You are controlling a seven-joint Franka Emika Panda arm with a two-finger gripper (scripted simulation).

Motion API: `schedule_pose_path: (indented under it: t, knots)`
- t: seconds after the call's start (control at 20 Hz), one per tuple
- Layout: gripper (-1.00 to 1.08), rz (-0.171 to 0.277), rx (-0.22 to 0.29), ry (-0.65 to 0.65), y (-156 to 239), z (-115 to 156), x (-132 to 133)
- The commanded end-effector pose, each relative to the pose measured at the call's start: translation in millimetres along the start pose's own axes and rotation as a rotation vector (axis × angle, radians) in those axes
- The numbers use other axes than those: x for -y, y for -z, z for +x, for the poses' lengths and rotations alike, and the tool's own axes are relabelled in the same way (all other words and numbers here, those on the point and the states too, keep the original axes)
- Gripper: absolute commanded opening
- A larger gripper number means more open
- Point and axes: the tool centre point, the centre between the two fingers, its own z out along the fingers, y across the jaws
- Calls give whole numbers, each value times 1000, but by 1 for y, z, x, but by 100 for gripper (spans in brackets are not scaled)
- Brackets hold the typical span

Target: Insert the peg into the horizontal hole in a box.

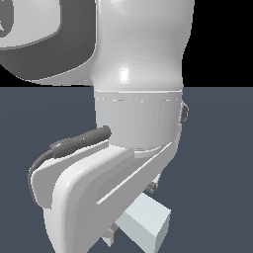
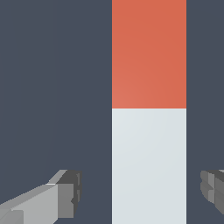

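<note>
No readable text, label, brand, number or sign in either view. Peg [image 2: 148, 109]: plain red-orange and white-grey faces, unmarked. Arm casing [image 1: 138, 64] in exterior view: plain white and grey, no lettering legible. Dark shape at exterior view's upper left edge too cropped to read. Ground [image 2: 52, 87]: bare dark slate, unmarked.

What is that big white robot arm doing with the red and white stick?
The robot arm is getting ready to grab the peg. Its gripper is open, with one finger on each side of the peg's white part, not touching it yet. The peg lies flat on the dark floor. The box with the hole is not in view.
</note>
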Motion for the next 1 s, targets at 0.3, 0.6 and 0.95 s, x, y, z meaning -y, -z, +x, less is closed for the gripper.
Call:
schedule_pose_path:
  t: [0.3, 0.6, 0.95]
  knots:
    - [-100, 0, 0, 1, -16, -1, -1]
    - [-100, 0, 0, 1, -16, -1, -1]
    - [-100, 0, -1, -3, -15, 1, -1]
